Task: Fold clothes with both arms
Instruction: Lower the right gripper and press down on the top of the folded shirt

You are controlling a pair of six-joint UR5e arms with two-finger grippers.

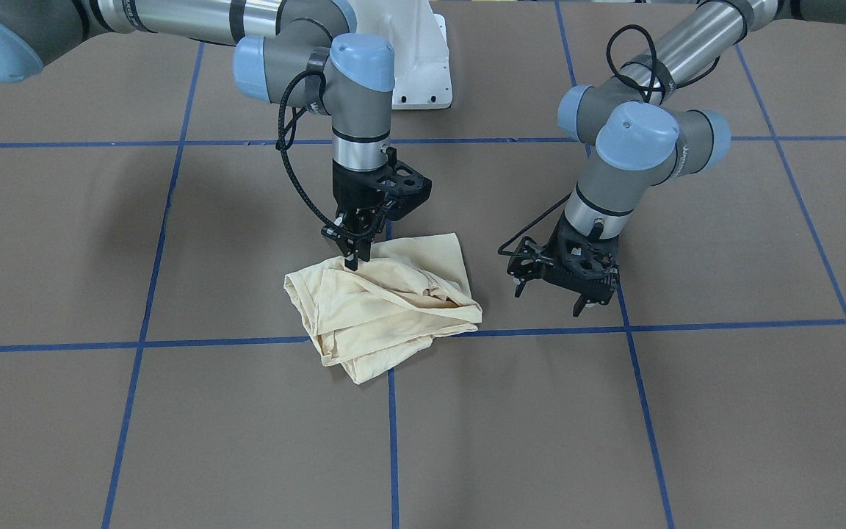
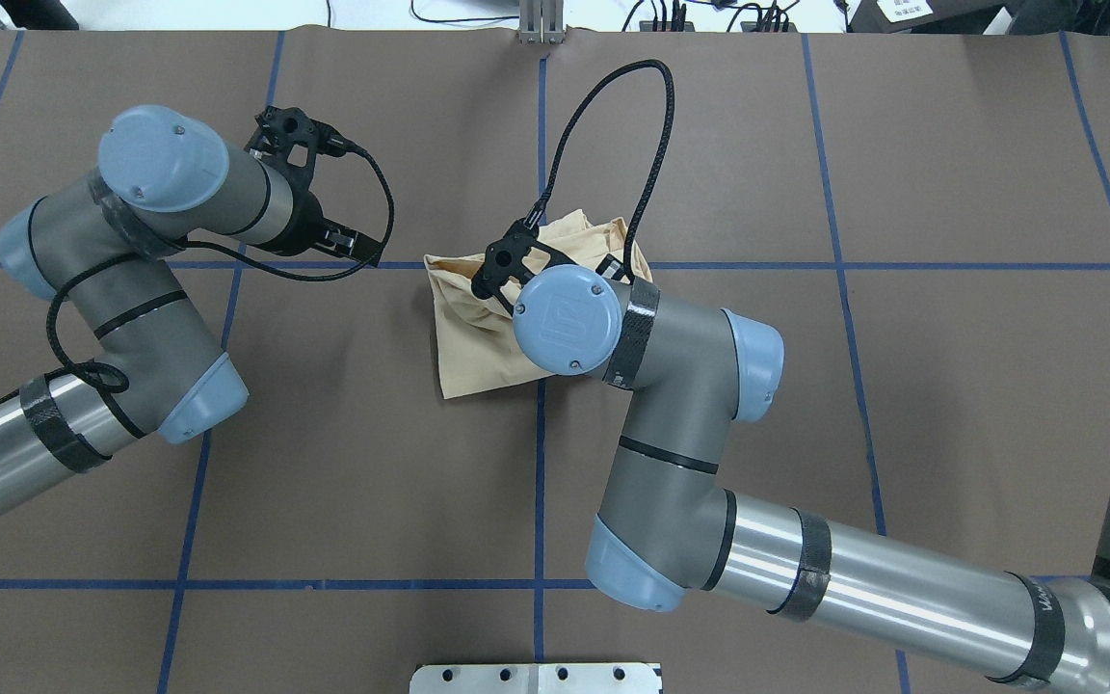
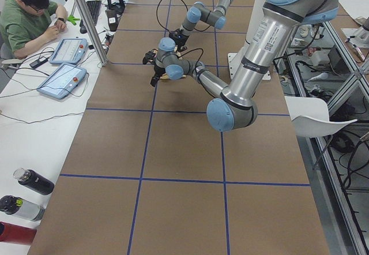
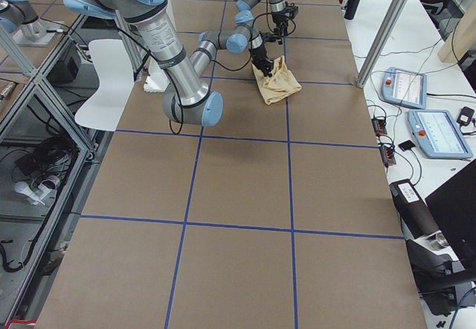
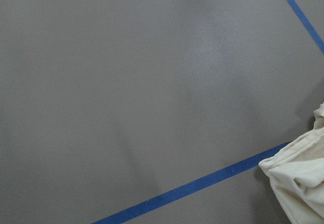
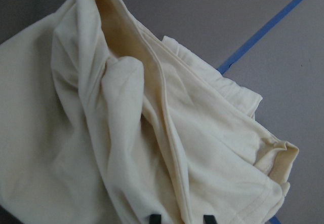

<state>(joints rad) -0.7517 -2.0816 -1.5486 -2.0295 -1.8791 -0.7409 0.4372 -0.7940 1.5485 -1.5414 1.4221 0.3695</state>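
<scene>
The shirt (image 1: 386, 308) lies bunched mid-table (image 1: 614, 441), far from every edge, over a crossing of blue tape (image 1: 210, 343). The right gripper (image 1: 355, 258) points down at a slant, jaws pinched on a fold at the shirt's robot-side edge; from overhead its wrist hides part of the cloth. The left gripper (image 1: 548, 298) hangs spread and empty near the shirt, not touching it.

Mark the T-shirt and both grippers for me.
T-shirt (image 1: 386, 308): front-facing view, middle of the crumpled cloth.
right gripper (image 1: 355, 263): front-facing view, between its fingertips at the cloth.
left gripper (image 1: 548, 300): front-facing view, between its spread fingertips.
</scene>
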